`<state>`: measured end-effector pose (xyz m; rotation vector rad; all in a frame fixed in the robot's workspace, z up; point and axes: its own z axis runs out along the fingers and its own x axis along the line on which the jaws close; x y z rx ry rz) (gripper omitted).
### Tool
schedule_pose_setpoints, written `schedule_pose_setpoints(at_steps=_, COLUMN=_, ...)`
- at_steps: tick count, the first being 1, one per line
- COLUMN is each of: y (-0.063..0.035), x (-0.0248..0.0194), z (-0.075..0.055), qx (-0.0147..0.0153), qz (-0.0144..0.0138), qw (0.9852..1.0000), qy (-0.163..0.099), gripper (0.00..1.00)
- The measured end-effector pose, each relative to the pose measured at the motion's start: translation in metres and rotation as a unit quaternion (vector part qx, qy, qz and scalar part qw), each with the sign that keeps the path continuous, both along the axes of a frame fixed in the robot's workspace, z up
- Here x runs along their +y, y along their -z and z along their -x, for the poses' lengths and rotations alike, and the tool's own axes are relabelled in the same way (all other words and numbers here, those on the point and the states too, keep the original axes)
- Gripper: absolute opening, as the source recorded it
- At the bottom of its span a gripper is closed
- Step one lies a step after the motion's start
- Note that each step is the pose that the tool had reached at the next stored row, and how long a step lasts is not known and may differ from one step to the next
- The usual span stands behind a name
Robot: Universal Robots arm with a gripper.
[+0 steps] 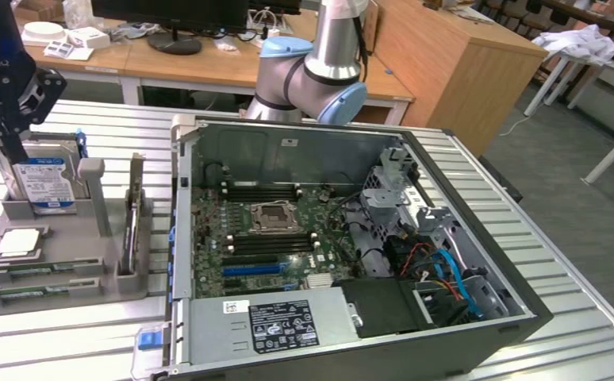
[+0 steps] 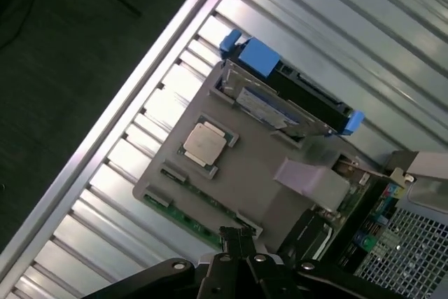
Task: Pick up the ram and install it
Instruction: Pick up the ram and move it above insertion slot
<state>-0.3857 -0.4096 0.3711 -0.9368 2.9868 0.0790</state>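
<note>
My black gripper (image 1: 5, 159) hangs at the exterior view's far left, above the grey parts holder (image 1: 74, 282) and close to the hard drive. In the wrist view its fingertips (image 2: 234, 239) are pressed together with nothing between them. The ram (image 1: 32, 293) is a thin green stick lying along the holder's front edge, apart from the gripper. In the wrist view the ram (image 2: 183, 213) runs along the holder's edge, just ahead of the fingertips. The open computer case (image 1: 186, 238) lies to the exterior view's right, and the motherboard's long black slots (image 1: 265, 190) are uncovered.
The holder also carries a silver hard drive (image 1: 44, 181) standing upright, a square CPU (image 1: 19, 242) and a thin board on edge (image 1: 135, 218). The arm's base (image 1: 312, 71) stands behind the case. Cables (image 1: 445, 270) and a power supply (image 1: 281, 321) fill the case's near end.
</note>
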Motion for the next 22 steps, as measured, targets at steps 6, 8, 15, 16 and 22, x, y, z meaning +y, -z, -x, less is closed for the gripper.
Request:
schedule_pose_setpoints(at_steps=6, y=0.0003, x=0.0000, z=0.0000, qx=0.0000, qz=0.0000, qw=0.9985, qy=-0.054, gripper=0.10)
schedule_pose_setpoints(at_steps=8, y=0.0004, x=0.0000, z=0.0000, qx=0.0000, qz=0.0000, qw=0.9974, qy=-0.073, gripper=0.10)
schedule_pose_setpoints(at_steps=15, y=0.0007, x=0.0000, z=0.0000, qx=0.0000, qz=0.0000, qw=0.9907, qy=-0.136, gripper=0.10)
schedule_pose_setpoints(at_steps=16, y=0.0008, x=0.0000, z=0.0000, qx=0.0000, qz=0.0000, qw=0.9895, qy=-0.145, gripper=0.10)
schedule_pose_setpoints(at_steps=22, y=0.0013, x=0.0000, z=0.0000, qx=0.0000, qz=0.0000, qw=0.9801, qy=-0.199, gripper=0.10)
